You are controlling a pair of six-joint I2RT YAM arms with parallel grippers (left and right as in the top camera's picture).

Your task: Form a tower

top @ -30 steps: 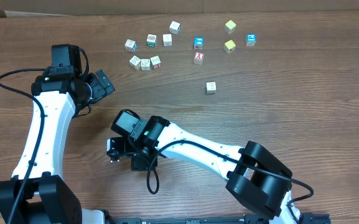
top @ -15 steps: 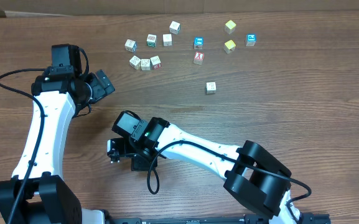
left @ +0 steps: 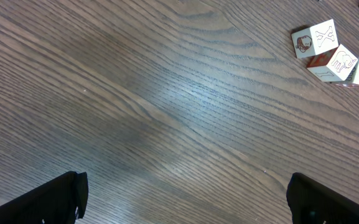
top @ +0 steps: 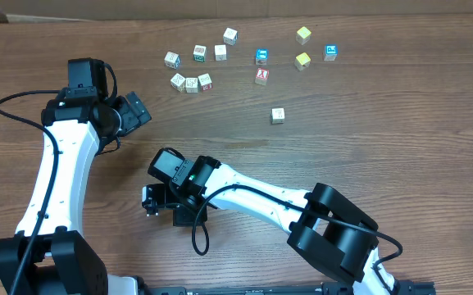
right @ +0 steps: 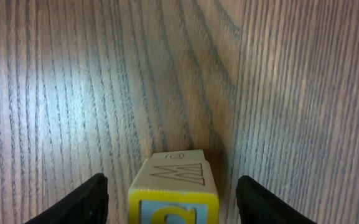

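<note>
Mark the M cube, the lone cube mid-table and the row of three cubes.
M cube (right: 176,169): right wrist view, on its engraved M face.
Lone cube (top: 278,115): overhead view, on its top face.
Row of three cubes (top: 192,84): overhead view, on the middle cube.

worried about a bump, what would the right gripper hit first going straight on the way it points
Probably the letter cube centred between the open fingers of the right gripper; past it a second cube shows, right against it. Depth unclear.

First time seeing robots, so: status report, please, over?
Left tool open, empty. Right tool open, straddling one cube with a second right against it, gaps both sides. Other cubes scattered far off, none in the way.
</note>
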